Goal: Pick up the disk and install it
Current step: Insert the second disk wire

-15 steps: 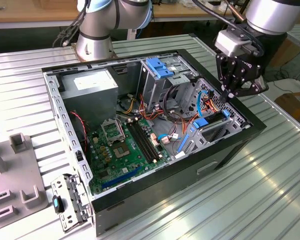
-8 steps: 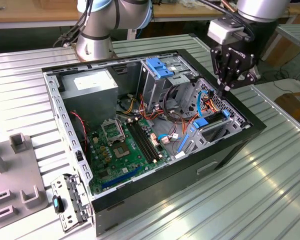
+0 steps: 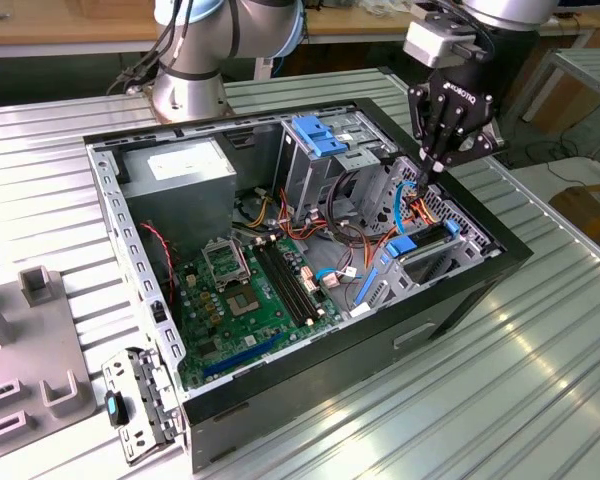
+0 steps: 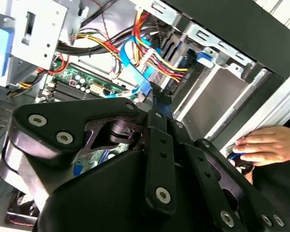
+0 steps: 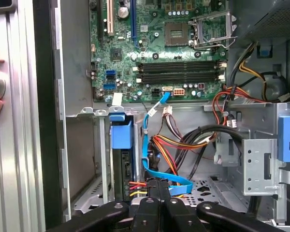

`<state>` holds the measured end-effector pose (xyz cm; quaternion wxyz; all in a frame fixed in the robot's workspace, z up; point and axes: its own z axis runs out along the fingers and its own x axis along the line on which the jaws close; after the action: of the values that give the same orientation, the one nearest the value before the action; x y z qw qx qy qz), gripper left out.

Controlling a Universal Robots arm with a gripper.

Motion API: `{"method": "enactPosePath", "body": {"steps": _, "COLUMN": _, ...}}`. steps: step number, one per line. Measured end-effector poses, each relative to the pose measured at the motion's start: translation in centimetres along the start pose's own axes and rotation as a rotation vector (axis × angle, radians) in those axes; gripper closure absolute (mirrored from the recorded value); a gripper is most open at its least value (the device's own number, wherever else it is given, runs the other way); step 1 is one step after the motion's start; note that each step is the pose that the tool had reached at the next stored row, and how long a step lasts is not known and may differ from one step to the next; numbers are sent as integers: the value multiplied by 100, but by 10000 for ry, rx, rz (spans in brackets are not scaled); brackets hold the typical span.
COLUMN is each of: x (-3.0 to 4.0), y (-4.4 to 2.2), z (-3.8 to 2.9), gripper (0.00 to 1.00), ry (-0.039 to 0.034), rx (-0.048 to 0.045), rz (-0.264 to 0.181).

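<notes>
Pincer point(image 3: 435, 165) was pinched shut with nothing of the disk between the tips, hanging over the cable bundle near the case point(image 3: 115, 215) edge farthest from the power-supply end. The disk point(image 5: 121, 164) sat on edge in its bay slot against the case side wall, blue carrier tab toward the motherboard point(image 5: 150, 48), just beside my tips and not touching them. It looked slotted in; I couldn't tell if it was fully home. My call: any push should go square on the carrier tab, along the slot, not on the dark slab. The blue ribbon cable point(image 5: 146, 145) ran right under the tips, so it needed keeping clear, as it could snag. A person's hand point(image 4: 266, 145) rested outside the case wall by the bay, so go slow
</notes>
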<state>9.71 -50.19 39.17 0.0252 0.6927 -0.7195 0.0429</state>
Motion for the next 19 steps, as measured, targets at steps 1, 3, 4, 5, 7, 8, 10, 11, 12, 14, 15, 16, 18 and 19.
{"method": "enactPosePath", "body": {"steps": 1, "x": -30, "y": -28, "z": 2, "gripper": 89, "ry": 43, "rx": -11, "rz": -2}}
{"method": "enactPosePath", "body": {"steps": 3, "x": -51, "y": -43, "z": 33, "gripper": 89, "ry": 155, "rx": -10, "rz": -3}}
{"method": "enactPosePath", "body": {"steps": 4, "x": -55, "y": -47, "z": 41, "gripper": 89, "ry": 185, "rx": -9, "rz": -5}}
{"method": "enactPosePath", "body": {"steps": 5, "x": -55, "y": -48, "z": 42, "gripper": 89, "ry": 206, "rx": -8, "rz": -6}}
{"method": "enactPosePath", "body": {"steps": 7, "x": -57, "y": -51, "z": 49, "gripper": 70, "ry": 463, "rx": 2, "rz": -12}}
{"method": "enactPosePath", "body": {"steps": 8, "x": -68, "y": -51, "z": 54, "gripper": 70, "ry": 508, "rx": 4, "rz": -13}}
{"method": "enactPosePath", "body": {"steps": 10, "x": -97, "y": -51, "z": 61, "gripper": 64, "ry": 631, "rx": 9, "rz": -17}}
{"method": "enactPosePath", "body": {"steps": 11, "x": -105, "y": -51, "z": 67, "gripper": 64, "ry": 683, "rx": 11, "rz": -18}}
{"method": "enactPosePath", "body": {"steps": 12, "x": -132, "y": -50, "z": 90, "gripper": 64, "ry": 697, "rx": 9, "rz": -17}}
{"method": "enactPosePath", "body": {"steps": 14, "x": -202, "y": -48, "z": 118, "gripper": 64, "ry": 789, "rx": 12, "rz": -19}}
{"method": "enactPosePath", "body": {"steps": 15, "x": -214, "y": -47, "z": 117, "gripper": 64, "ry": 823, "rx": 12, "rz": -20}}
{"method": "enactPosePath", "body": {"steps": 16, "x": -223, "y": -48, "z": 117, "gripper": 64, "ry": 965, "rx": 18, "rz": -24}}
{"method": "enactPosePath", "body": {"steps": 18, "x": -224, "y": -49, "z": 116, "gripper": 64, "ry": 1035, "rx": 21, "rz": -24}}
{"method": "enactPosePath", "body": {"steps": 19, "x": -225, "y": -52, "z": 117, "gripper": 64, "ry": 1044, "rx": 22, "rz": -25}}
